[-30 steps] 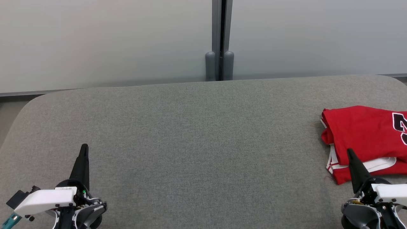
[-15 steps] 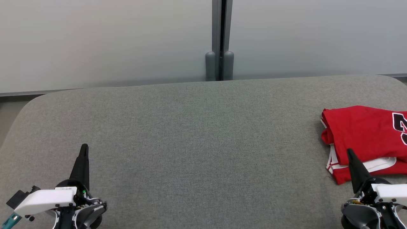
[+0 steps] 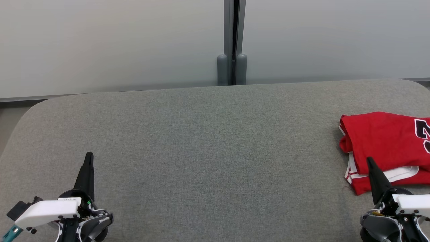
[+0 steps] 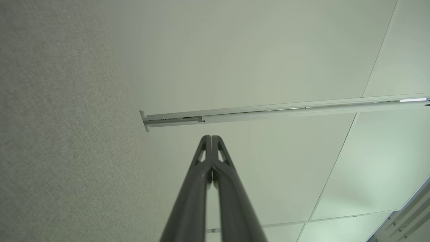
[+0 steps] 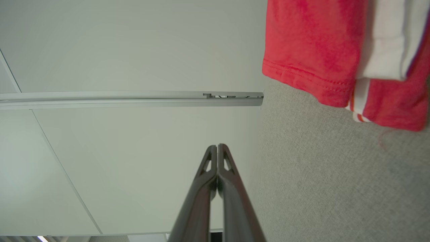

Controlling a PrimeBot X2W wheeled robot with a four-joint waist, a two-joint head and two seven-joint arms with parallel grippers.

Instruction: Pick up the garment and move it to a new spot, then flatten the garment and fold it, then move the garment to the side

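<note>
left fingers [image 3: 89, 155] were together, empty | right fingers [image 3: 370, 160] were together, empty | folded red garment [image 3: 383, 141] lay on tabletop [image 3: 215, 151] just beyond right fingers, untouched

Cut-off black numeral [image 3: 423, 131] on the red garment [image 3: 383, 141]; unreadable

Bare grey surface [image 3: 208, 151] centre and left, folded garment [image 3: 386, 141] far right
</note>
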